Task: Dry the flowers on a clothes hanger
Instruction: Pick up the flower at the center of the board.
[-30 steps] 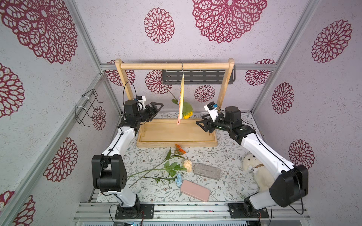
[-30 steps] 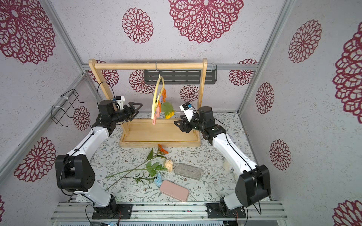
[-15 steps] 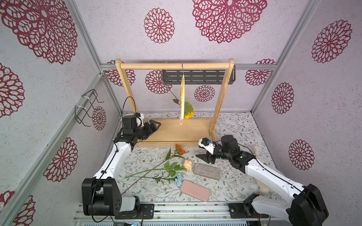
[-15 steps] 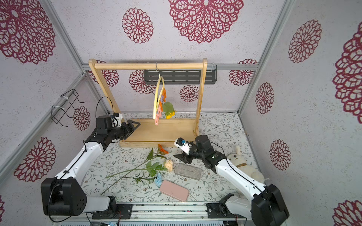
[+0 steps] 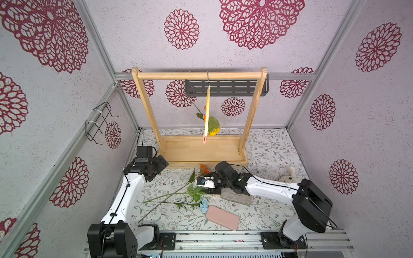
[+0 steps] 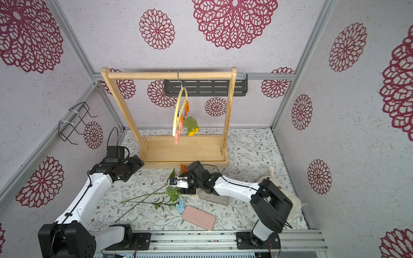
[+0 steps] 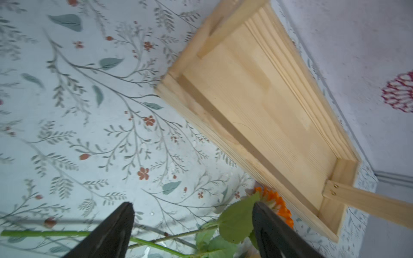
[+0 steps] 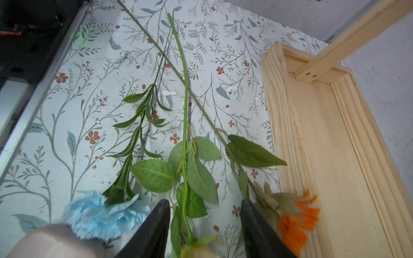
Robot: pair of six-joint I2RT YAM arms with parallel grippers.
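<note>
Surface: leaf-printed table (image 5: 268, 154), red-patterned walls around.
Right gripper (image 8: 204, 202): half open, empty; the rose stem (image 8: 185, 125) lies between its jaws.
Beside it: blue bloom (image 8: 100, 214) outside one finger, orange bloom (image 8: 295, 221) outside the other.
Advice: it should close on the stem alone, avoiding the leaves.
Clothes hanger (image 6: 176, 111): well above the gripper, sunflower (image 6: 193, 131) hanging at it.
Left gripper (image 7: 192, 205): wide open, empty.

clear: bare surface (image 5: 268, 160) right of rack base (image 5: 201, 152) | blocked: grey block (image 5: 240, 199), pink case (image 5: 222, 217) just beside flowers (image 5: 196, 192) | plush toy (image 5: 288, 177) apparently by wall
</note>
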